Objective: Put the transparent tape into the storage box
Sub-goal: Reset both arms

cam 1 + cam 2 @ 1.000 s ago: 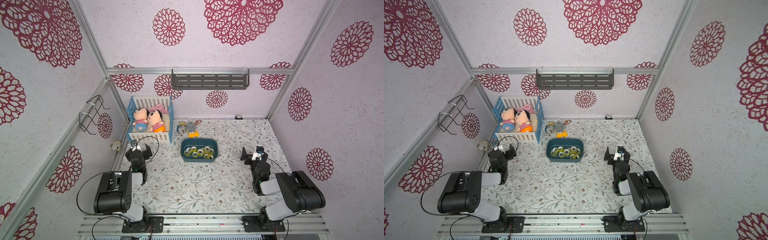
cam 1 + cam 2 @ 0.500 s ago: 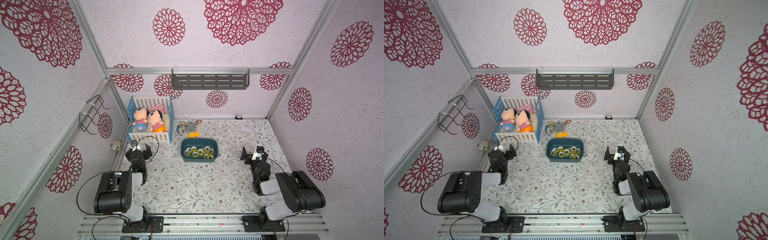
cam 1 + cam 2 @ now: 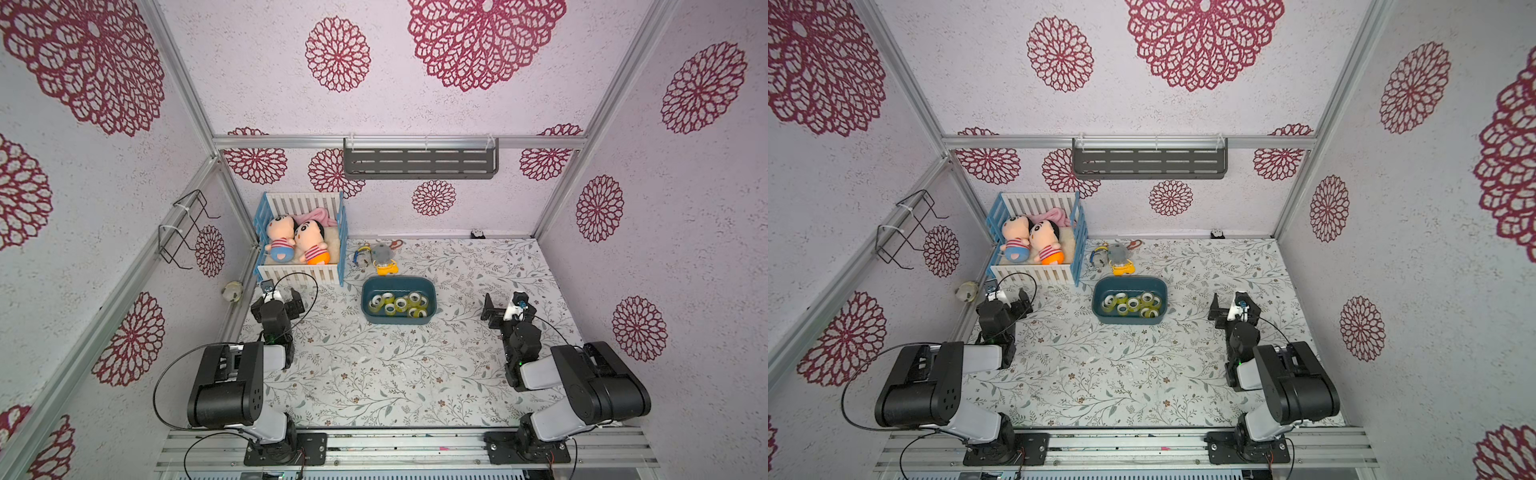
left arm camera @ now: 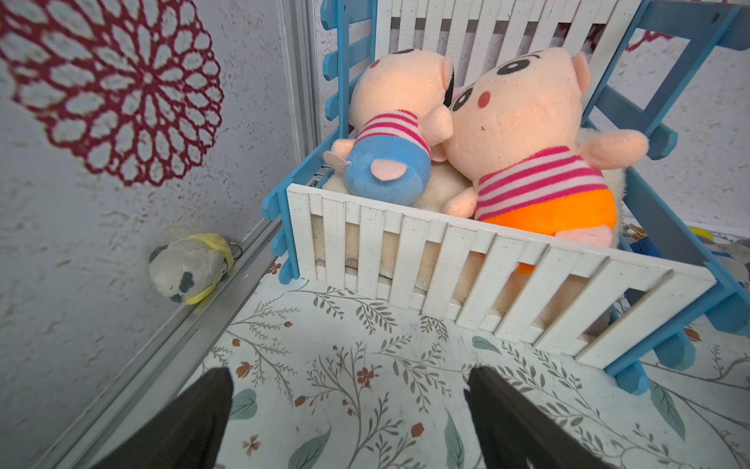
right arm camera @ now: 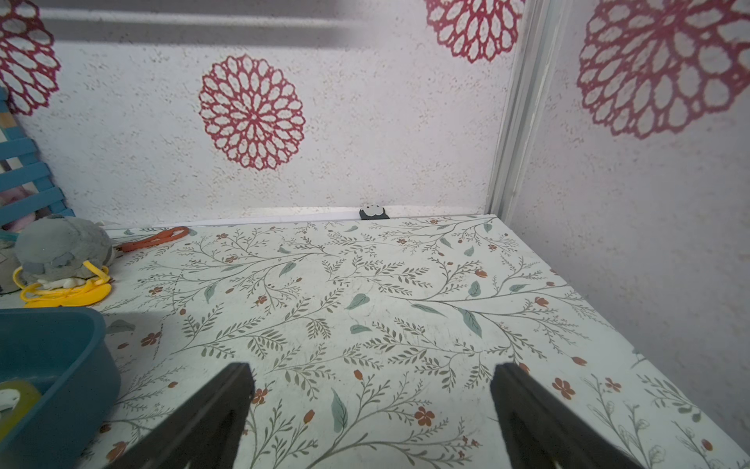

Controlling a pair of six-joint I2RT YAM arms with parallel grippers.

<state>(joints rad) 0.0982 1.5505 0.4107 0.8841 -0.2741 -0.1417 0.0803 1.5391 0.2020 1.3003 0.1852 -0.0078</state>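
The tape (image 3: 398, 304) is a cluster of yellowish clear rolls, and every roll I can find lies inside the box (image 3: 432, 291), crowded toward its near wall with the far strip of the floor bare. In both top views I see no roll on the table (image 3: 374, 374). From the right wrist, one roll (image 5: 14, 400) shows just over the box's wall (image 5: 61, 365).

The box sits mid-table, between the two arms and well apart from both. The right gripper (image 5: 371, 367) hangs over bare table beside the box, jaws spread wide with nothing between them. The left gripper (image 4: 349, 373) is likewise spread and empty, facing the crib (image 4: 446, 260).

My read is that the loading is done or very nearly so, so this step is a check rather than a grasp. I'd scan the places the cameras cover poorly: the far side of the box, where small toys (image 3: 380, 257) lie just beyond its rim, and the strip beside the crib.

If a stray roll turns up, I'd come straight down on it, close across its ring, lift well over the wall and let go above the bare far strip, so it doesn't perch on the others. Otherwise I'd keep both arms off the box; a nudge could slide it.
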